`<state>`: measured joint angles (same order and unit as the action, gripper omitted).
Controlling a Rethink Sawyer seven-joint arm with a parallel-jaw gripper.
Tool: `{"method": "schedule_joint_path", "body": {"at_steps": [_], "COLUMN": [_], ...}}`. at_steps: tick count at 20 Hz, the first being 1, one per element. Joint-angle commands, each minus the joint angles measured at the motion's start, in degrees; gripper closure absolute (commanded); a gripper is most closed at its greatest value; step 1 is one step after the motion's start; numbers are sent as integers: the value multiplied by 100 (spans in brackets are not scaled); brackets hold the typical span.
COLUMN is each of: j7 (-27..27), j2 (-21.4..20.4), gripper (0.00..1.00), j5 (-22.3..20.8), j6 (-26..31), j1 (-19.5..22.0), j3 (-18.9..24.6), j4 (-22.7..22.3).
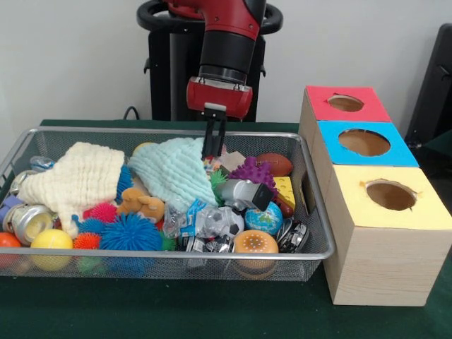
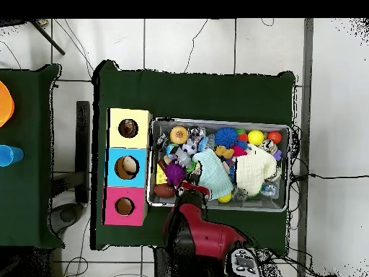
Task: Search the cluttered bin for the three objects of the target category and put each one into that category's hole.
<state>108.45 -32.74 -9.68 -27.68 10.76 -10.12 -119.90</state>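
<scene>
My pincer (image 1: 214, 147) hangs at a slant into the wire mesh bin (image 1: 319, 233), its two black fingers close together at the far edge of a pale mint cloth (image 1: 171, 169); I cannot tell whether they grip anything. Just beside the pincer lie a purple spiky ball (image 1: 252, 171) and a small brown football (image 1: 275, 164). A cream cloth (image 1: 78, 178) covers the bin's other end. Next to the bin stands a wooden box with a red hole (image 1: 345, 103), blue hole (image 1: 364, 142) and yellow hole (image 1: 390, 195).
</scene>
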Motion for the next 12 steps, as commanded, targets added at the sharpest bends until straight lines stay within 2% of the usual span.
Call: {"method": "schedule_joint_path", "body": {"at_steps": [1, 12], "j7": [712, 768], "j2": [-613, -1036], "gripper": [100, 100], "j5": [270, 43], "j6": [1327, 1948], "j1": [-180, -40], "j3": [129, 347], "j4": [-185, -288]}}
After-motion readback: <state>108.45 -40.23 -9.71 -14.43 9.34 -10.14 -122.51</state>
